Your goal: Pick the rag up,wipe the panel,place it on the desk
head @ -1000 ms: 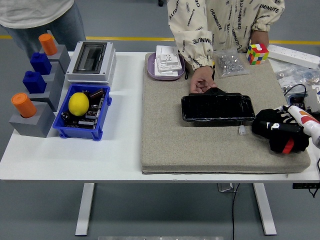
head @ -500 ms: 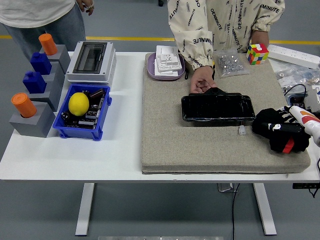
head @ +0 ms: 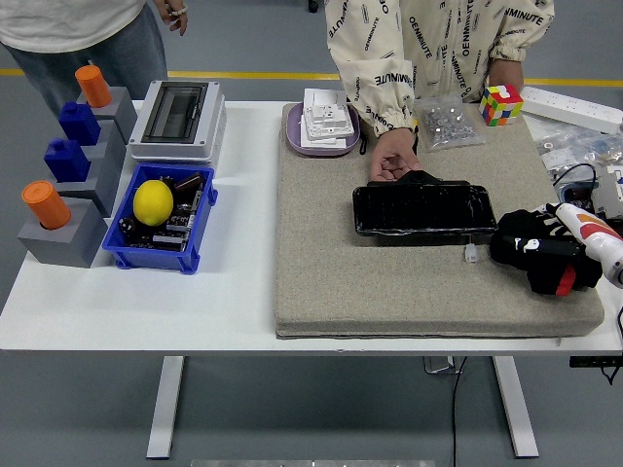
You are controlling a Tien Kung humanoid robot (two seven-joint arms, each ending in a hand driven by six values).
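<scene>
- Head view: my right hand (head: 541,255) sits near the table's right edge, on the mat (head: 331,282). Since a second ago it has crept slightly left, toward the panel (head: 421,209).
- I cannot tell my black fingers from any dark cloth under them, so whether they grip the rag is unclear; wiping looks not yet begun.
- The panel lies mid-mat, toward the far edge, long axis running left to right.
- A person's hand (head: 393,158) rests at the panel's far left corner, steadying it.
- My left hand is out of sight.
</scene>
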